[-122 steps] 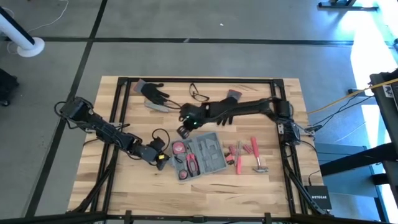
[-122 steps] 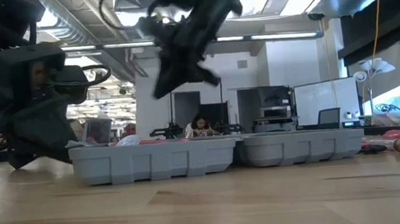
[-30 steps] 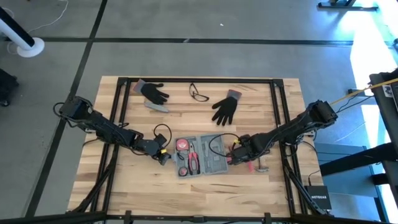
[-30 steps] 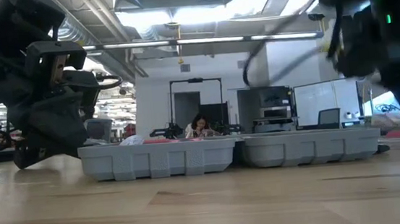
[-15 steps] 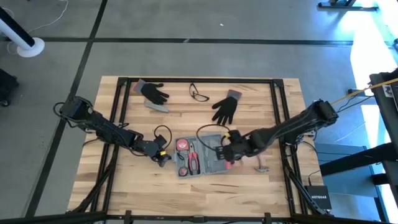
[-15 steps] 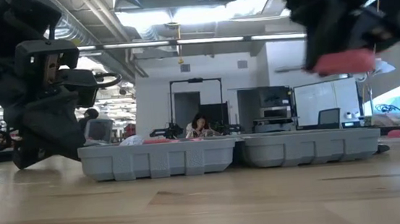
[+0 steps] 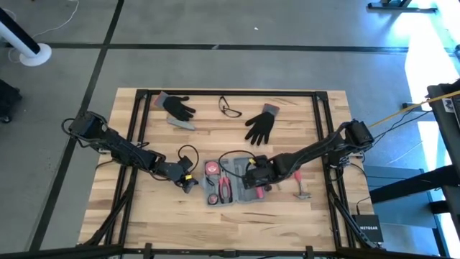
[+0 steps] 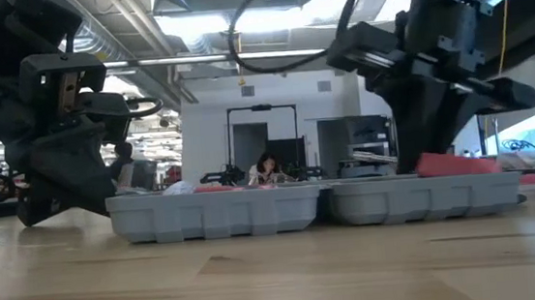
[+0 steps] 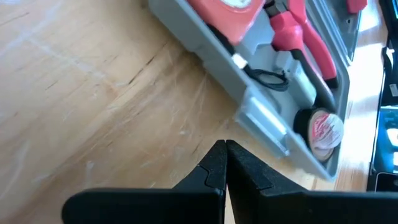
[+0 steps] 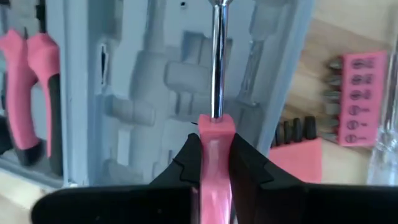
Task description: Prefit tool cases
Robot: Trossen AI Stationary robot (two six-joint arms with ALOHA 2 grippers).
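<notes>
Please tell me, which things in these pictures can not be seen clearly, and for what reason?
- Screwdriver in the right gripper: right wrist view, its tip is cut off by the picture's edge.
- Tool case: low view, its wall hides the recesses inside.
- Hammer: high view, the right arm partly covers it.
- Left gripper: shut beside the case; whether it touches the table is unclear.

Wooden table with tool case, 2 black gloves, glasses, hammer
</notes>
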